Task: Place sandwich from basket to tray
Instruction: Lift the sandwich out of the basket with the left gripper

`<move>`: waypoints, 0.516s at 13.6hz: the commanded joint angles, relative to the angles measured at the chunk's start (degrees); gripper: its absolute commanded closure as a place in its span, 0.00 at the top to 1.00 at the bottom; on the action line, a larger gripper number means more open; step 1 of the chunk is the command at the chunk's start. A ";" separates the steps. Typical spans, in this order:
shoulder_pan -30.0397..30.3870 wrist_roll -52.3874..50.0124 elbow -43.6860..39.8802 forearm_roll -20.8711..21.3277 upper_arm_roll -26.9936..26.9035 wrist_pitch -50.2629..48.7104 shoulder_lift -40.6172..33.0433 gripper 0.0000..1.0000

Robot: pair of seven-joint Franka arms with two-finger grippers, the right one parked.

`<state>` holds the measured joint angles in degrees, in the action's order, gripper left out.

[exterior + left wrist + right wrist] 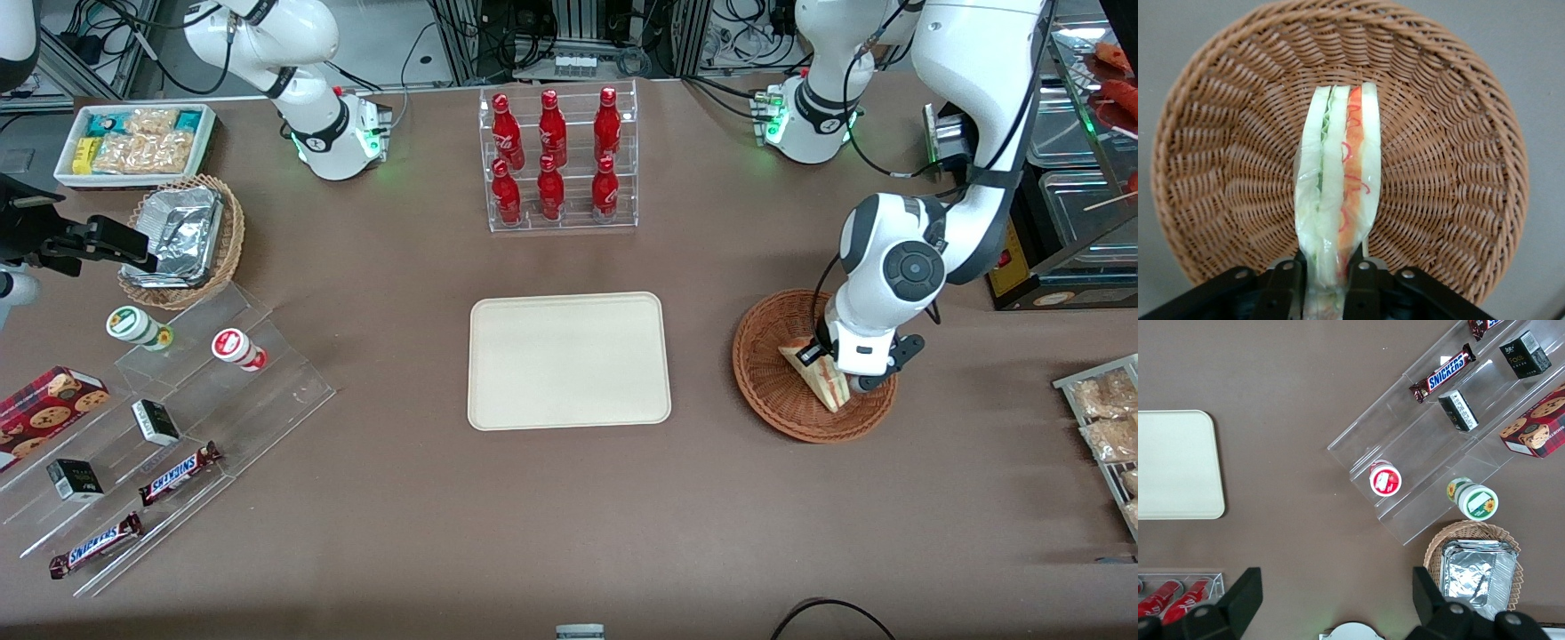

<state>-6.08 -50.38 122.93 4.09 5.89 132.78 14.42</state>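
Early in the job, by the look of things. Still in the basket [782,373]: the sandwich [813,373], a wrapped wedge with white bread, green and orange layers, lying near the bowl's middle in the front view. Down over it, inside the wicker rim: the gripper [1327,283], fingers [1288,287] closed in against both flat sides of the wedge near its one end, with the wrapper pinched between them. Firmly clamped or only just touching, hard to judge; from the wrist view, closed on the sandwich rather than spread wide. Lifted or not, cannot tell; the wedge seems to rest against the weave or hang just above it.

Done so far, judging by the layout: the reach into the basket and the grasp. Left to do: the lift clear of the rim, the carry toward the tray [569,361], and the release.

Tray at roughly 9 o'clock from the basket in the front view, well apart from it, flat on the brown table [569,516] with nothing on it. At 12 o'clock from the tray, a clear rack of red bottles [558,158], away from the straight path between basket and tray. No obstacle visible along that path.
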 commanded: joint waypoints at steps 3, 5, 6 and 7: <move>-5.68 -0.25 -15.86 1.01 0.17 -17.01 1.22 0.00; -9.20 -0.33 -19.04 1.00 0.17 -18.00 3.59 0.00; -10.95 -0.16 -19.92 0.92 0.26 -17.91 4.64 0.00; -12.63 1.50 -21.32 0.66 0.26 -18.00 5.70 0.00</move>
<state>-15.72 -50.15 105.71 4.32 6.63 116.01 16.26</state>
